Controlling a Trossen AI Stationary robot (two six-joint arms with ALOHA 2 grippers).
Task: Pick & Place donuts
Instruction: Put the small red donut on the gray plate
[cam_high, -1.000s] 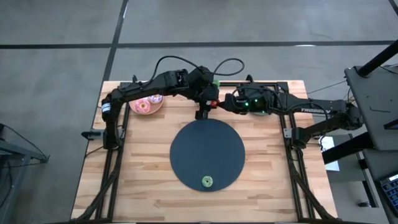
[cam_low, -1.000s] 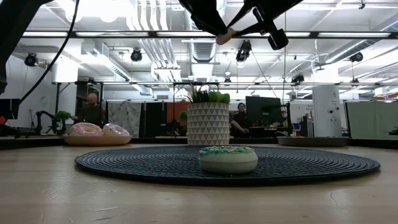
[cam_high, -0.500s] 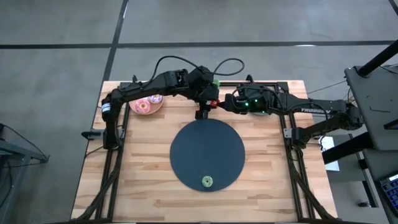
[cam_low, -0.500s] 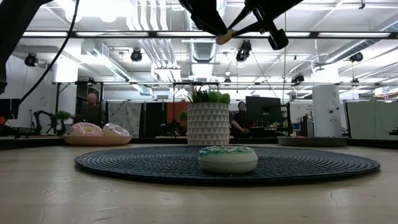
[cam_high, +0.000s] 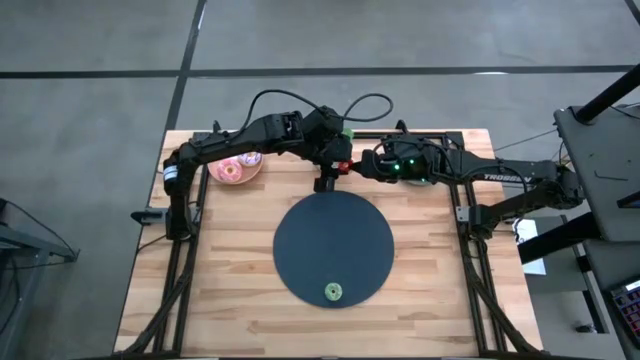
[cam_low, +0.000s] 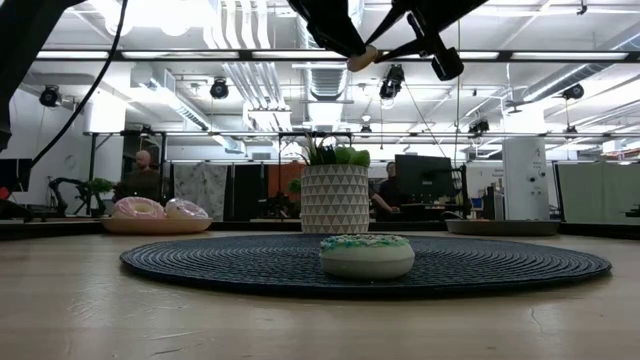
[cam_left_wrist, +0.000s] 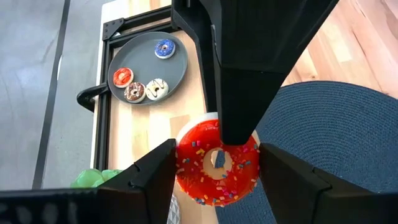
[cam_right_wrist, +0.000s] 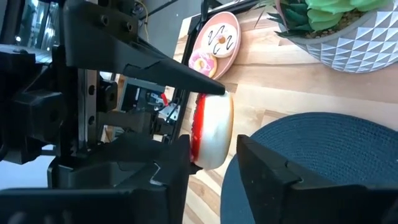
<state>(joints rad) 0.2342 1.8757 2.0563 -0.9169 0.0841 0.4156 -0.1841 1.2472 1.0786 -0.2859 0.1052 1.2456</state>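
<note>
Left wrist view: my left pincer (cam_left_wrist: 214, 163) grips red donut (cam_left_wrist: 198, 177) by rim, up in air over far edge of dark mat (cam_left_wrist: 348, 143). Right pincer (cam_right_wrist: 212, 148) sits round it, likely for hand-over; clenched or loose, cannot tell.

Red sprinkled donut (cam_left_wrist: 216, 163) aloft (on edge); green-topped donut (cam_high: 332, 292) flat on dark disc (cam_high: 300, 245).

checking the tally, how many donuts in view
8: four on grey plate, two on pink plate, green one on mat, red one between left end effector and right end effector. More may be hidden.
</note>
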